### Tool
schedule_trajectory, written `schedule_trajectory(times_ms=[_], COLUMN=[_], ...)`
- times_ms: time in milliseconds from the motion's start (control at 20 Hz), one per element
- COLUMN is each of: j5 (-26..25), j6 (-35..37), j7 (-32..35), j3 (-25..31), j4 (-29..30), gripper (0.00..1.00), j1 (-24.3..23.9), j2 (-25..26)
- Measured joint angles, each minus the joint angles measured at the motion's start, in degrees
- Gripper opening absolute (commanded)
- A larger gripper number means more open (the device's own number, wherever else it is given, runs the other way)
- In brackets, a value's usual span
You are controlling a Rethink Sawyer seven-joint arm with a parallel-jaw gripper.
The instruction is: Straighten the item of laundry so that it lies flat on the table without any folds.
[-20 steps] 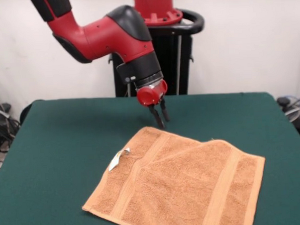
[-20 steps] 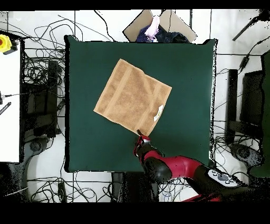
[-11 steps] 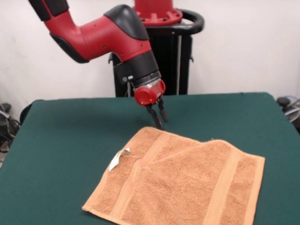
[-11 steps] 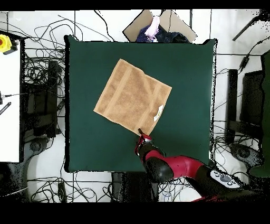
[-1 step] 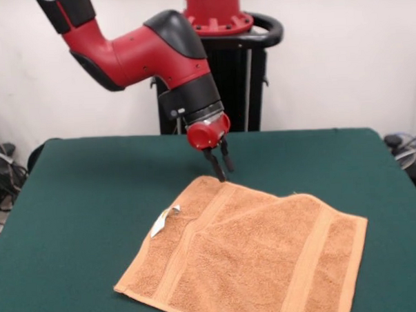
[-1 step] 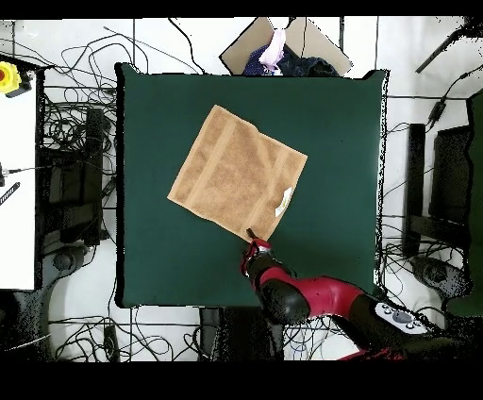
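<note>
Just above the towel's far corner, the hand (image 5: 223, 168) hangs on the end of the red and black arm (image 5: 145, 51), its two dark fingers (image 5: 217, 166) pointing down with a narrow gap showing between them; they hold nothing. Whether the tips touch the cloth cannot be told from the front view. From above, the hand (image 6: 251, 237) sits right at the towel's corner nearest the robot's base.

The towel (image 5: 254, 254) lies on the table (image 5: 79, 203), turned like a diamond against the table's edges. Most of it is spread out, but in the front view one layer overlaps another, with a ridge running across the middle. Flat woven bands cross it near two sides. A small white tag (image 5: 164, 221) sticks up at its left edge. From above, the towel (image 6: 236, 172) lies near the table's (image 6: 349, 141) middle.
</note>
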Motion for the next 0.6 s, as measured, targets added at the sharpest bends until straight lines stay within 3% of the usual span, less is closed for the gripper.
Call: schedule_trajectory(times_ms=[600], j5=[0.02], j6=[0.00], j7=[0.00], j3=[0.00], j4=[-2.63], gripper=[1.00], j1=[0.44], j2=[2.58])
